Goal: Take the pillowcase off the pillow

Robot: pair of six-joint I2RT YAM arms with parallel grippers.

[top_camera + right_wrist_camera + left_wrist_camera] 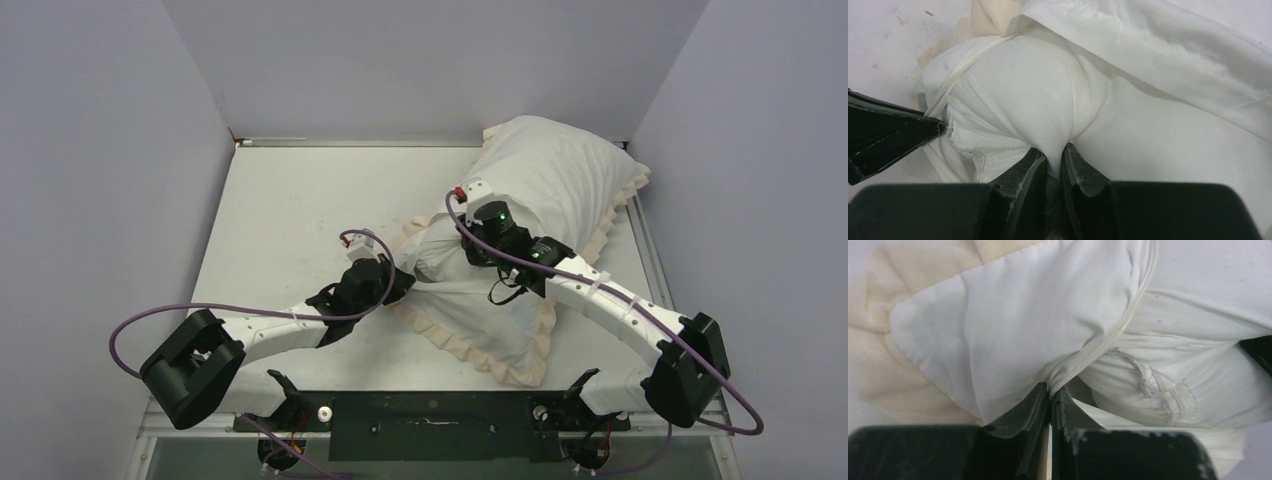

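Your left gripper (1052, 392) is clenched on the pillowcase (515, 335) at its zipper edge. Your right gripper (1053, 161) pinches a fold of the pillow (1033, 85) bulging from the opening. Most of the pillow sits inside the cover on the table (290, 210). Both pinches look thin: pull the 2 apart sharply and either could slip, or the opening could bunch and jam.

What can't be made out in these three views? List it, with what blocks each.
Left wrist view: how much pillowcase the shut left claw holds, hidden between its fingers.
Right wrist view: how deep the right claw pinch on the pillow goes, hidden likewise.
Top view: both claws' fingertips, covered by their wrists; the pillowcase's underside, against the table.
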